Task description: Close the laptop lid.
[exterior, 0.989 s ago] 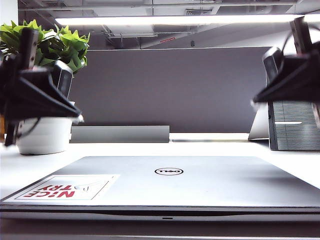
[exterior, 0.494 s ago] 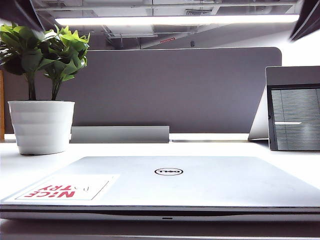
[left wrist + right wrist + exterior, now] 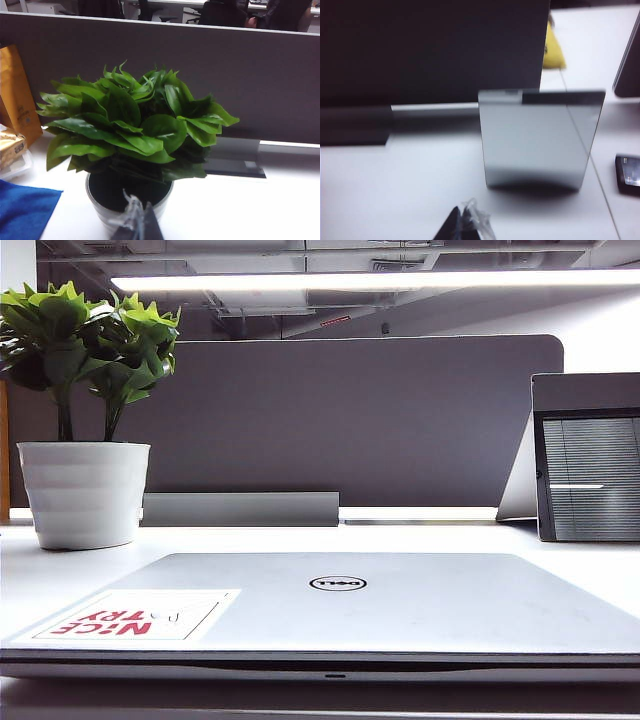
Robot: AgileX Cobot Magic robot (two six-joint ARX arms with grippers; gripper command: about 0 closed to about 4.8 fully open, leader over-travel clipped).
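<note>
Both arms gone from the exterior view since a second ago; laptop lid (image 3: 340, 605) shut flat on laptop (image 3: 330, 670), lower frame: rigid, smooth, slippery, best pressed near front edge; left gripper (image 3: 136, 222) and right gripper (image 3: 465, 222) together, raised clear.

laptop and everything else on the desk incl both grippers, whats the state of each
laptop lid: shut flat, sticker side up
laptop: closed on the table
potted plant: upright
grey framed panel: standing upright
left gripper: above the plant pot, fingertips together
right gripper: above the table near the panel, fingertips together
</note>
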